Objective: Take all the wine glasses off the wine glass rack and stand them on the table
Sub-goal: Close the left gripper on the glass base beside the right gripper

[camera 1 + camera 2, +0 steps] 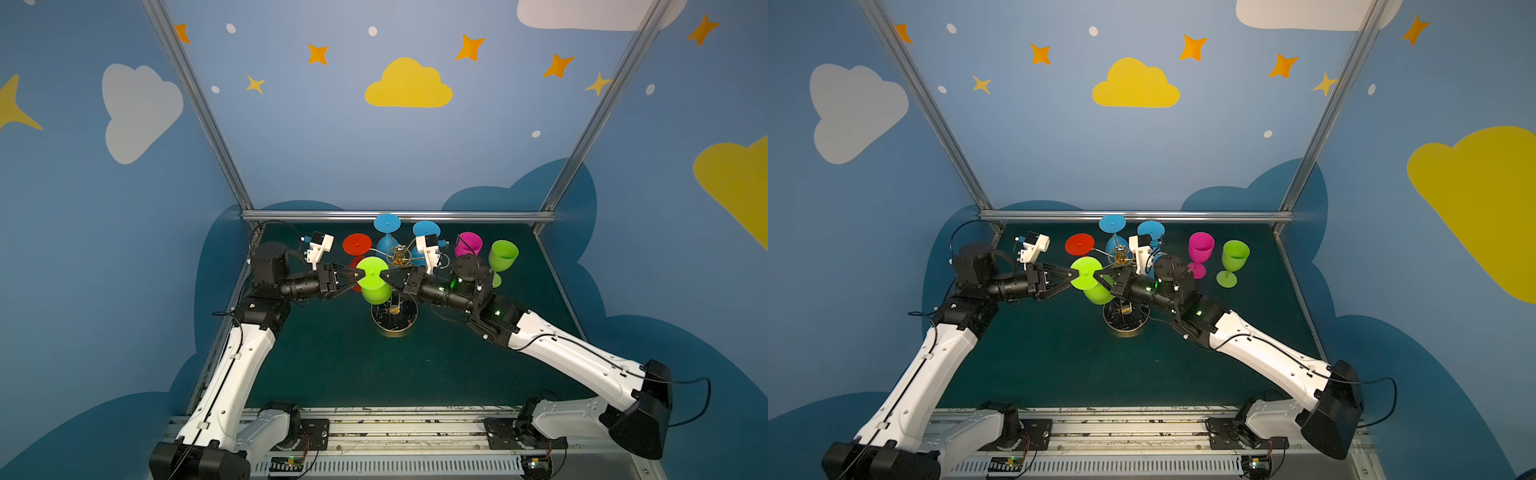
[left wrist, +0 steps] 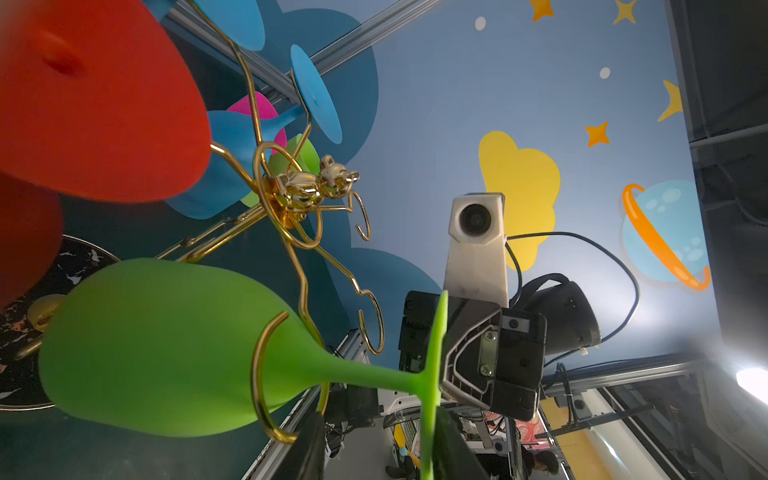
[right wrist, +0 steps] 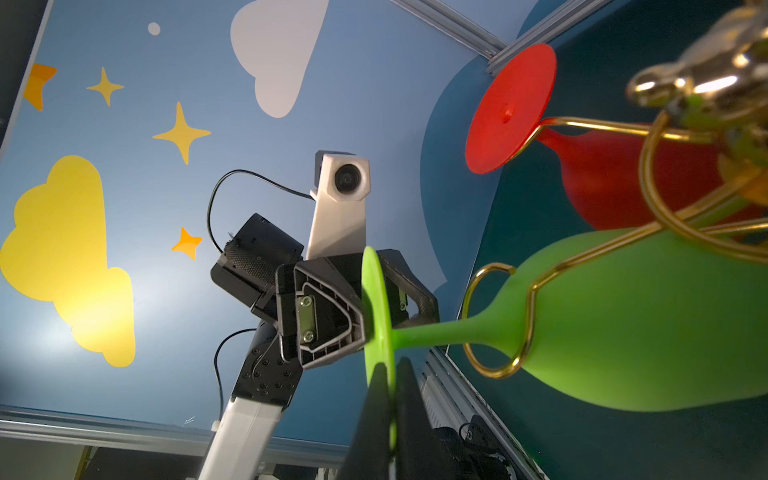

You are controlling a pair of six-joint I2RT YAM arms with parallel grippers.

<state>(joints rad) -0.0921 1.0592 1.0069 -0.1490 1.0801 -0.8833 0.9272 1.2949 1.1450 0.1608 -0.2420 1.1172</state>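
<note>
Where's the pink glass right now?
In both top views the pink glass stands upright on the table, right of the wine glass rack, beside the standing green glass.

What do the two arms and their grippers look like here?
The left arm and right arm share white moulded shells, black cylindrical joints and black elbow housings, with thin black cables clipped along them. The left gripper and right gripper are black, with triangular skeleton-framed jaws carrying small screwed metal plates, each topped by a white angular camera mount. Green lights glow on the right arm.
</note>
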